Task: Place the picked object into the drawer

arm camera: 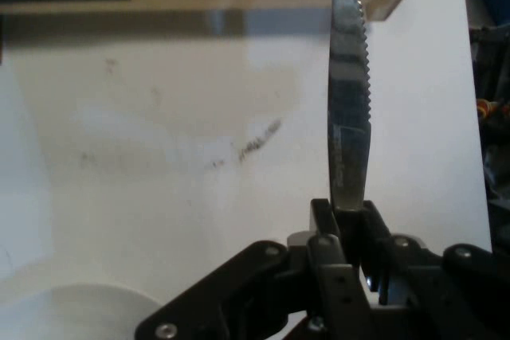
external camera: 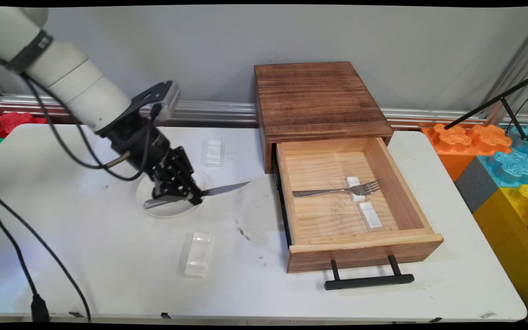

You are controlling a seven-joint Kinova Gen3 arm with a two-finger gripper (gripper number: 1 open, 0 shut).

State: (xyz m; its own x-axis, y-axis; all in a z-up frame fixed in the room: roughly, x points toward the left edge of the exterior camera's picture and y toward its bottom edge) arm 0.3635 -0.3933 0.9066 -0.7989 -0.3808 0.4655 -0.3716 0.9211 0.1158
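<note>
Knife (external camera: 225,188) is clamped in the end effector (external camera: 195,196), lifted above the white plate (external camera: 165,208) on the tabletop (external camera: 108,266), its serrated blade pointing toward the open wooden drawer (external camera: 365,245), where a fork (external camera: 337,190) lies.

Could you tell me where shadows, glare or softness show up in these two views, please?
Main view: the open drawer throws a soft shadow on the table beneath its black handle; the fork inside it looks crisp. Hand view: the knife, clamped in the gripper, shows pale glare bands on its blade, and the scuffed tabletop behind is soft.
</note>
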